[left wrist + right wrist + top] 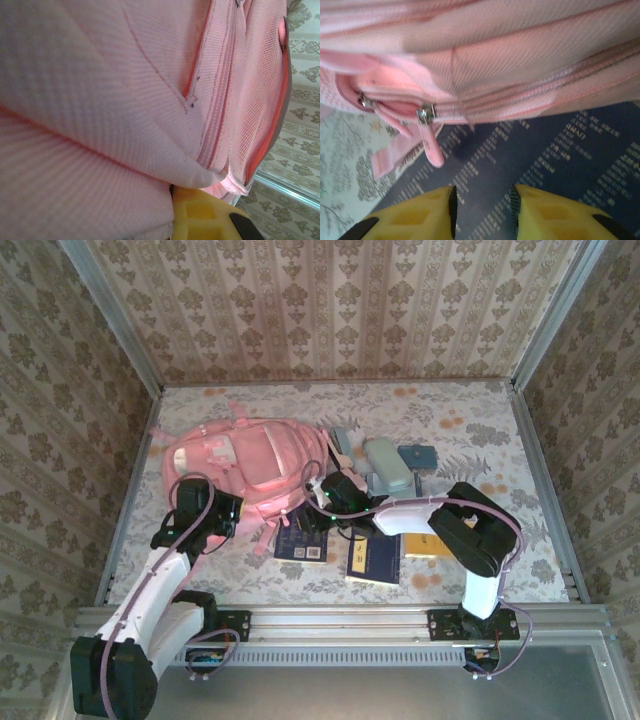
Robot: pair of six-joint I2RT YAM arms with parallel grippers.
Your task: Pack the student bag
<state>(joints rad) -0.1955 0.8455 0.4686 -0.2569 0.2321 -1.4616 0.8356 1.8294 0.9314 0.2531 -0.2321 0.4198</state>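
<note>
Listing the scene as it stands: one student bag (250,462), large, soft, pink, lying flat on the floral desk (480,430) towards the rear left, with its near edge facing the arms. One left end effector (225,510), at the bag's near left corner, jaws closed; the left wrist view has pink fabric crowding its yellow finger (200,212), and it looks to be pinching a fold of the bag, though the contact itself is hidden. One right end effector (482,197), at the bag's near right edge, jaws partly open with nothing between them, hanging over a navy book (545,165) just short of a zip slider (426,114) with a pink pull tab. Loose items beside the bag: that navy book (302,540), touching the bag's edge; a second navy book (373,558); a yellow book (425,543); a pale green pencil case (385,465); a small blue case (417,457). Progress, as a judgement: early. Every visible item lies outside the bag, and the zip by the right end effector appears mostly closed. Left to do: open a compartment, load the books and cases, close the zip.
</note>
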